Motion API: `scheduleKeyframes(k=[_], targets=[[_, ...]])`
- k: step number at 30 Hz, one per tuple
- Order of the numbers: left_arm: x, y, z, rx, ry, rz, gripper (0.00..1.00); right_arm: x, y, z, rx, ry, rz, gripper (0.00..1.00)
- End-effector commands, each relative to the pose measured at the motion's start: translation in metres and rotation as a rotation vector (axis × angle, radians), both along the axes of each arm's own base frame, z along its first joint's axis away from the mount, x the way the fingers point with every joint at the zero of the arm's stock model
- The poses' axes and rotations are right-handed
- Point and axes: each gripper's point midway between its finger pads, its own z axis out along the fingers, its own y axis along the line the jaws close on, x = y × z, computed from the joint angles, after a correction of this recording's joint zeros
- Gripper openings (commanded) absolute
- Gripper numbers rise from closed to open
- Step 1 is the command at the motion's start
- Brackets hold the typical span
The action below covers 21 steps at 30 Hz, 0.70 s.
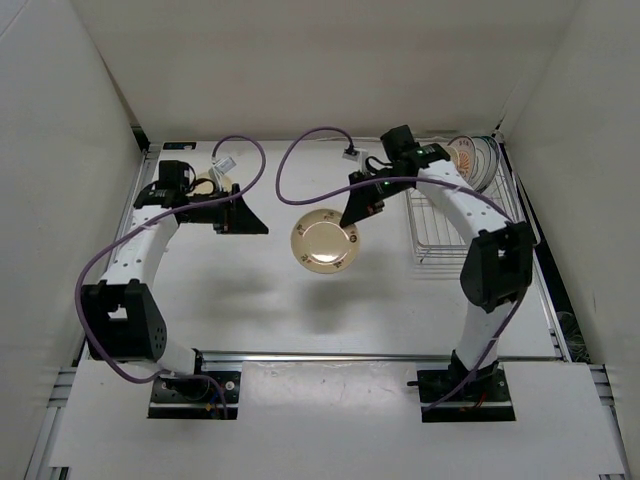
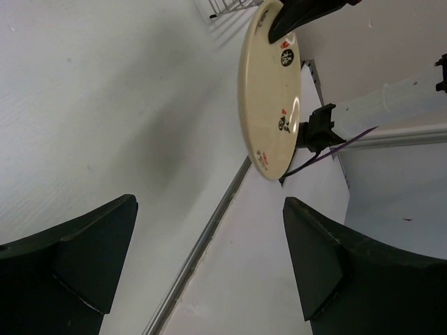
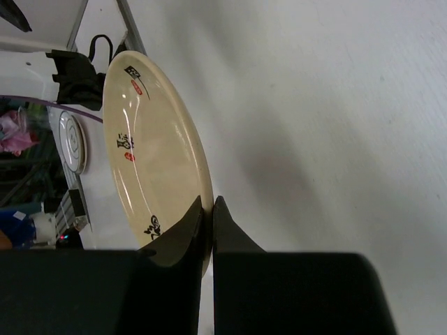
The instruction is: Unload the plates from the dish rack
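**PLATE HANDLING: RIGID, GLAZED, BREAKABLE**

Use the counter [image 1: 250, 310] as the set-down surface. Locate the dish rack [image 1: 440, 235] at far right, with other plates [image 1: 472, 160] at its far end. Find the cream plate [image 1: 325, 243] raised over mid-counter, clenched at the rim by the right pincer [image 1: 362, 205]. Treat as stiff, probably light, slick and chip-prone. Grip at the rim only and lower gently. Note the left pincer [image 2: 209, 262]: released, empty.

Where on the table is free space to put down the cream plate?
The widest bare patch of table lies in the middle, from the held plate to the near rail. Crowded: the right side, taken by the rack, and the far left, around the open left gripper.
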Motion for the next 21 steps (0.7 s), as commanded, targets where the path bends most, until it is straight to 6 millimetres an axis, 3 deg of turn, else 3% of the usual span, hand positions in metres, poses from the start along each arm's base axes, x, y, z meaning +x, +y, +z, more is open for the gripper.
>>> scheduleKeyframes(k=[1, 11, 21], targets=[[-0.003, -0.003, 0.003, -0.043, -0.002, -0.033, 0.95, 0.006, 0.025, 0.025, 0.102, -0.052, 0.075, 0.0], [0.009, -0.003, -0.015, -0.045, 0.065, -0.031, 0.89, 0.026, 0.079, 0.013, 0.151, -0.02, 0.134, 0.0], [0.018, -0.003, -0.025, -0.046, 0.102, -0.03, 0.64, 0.029, 0.1, 0.004, 0.168, 0.02, 0.15, 0.0]])
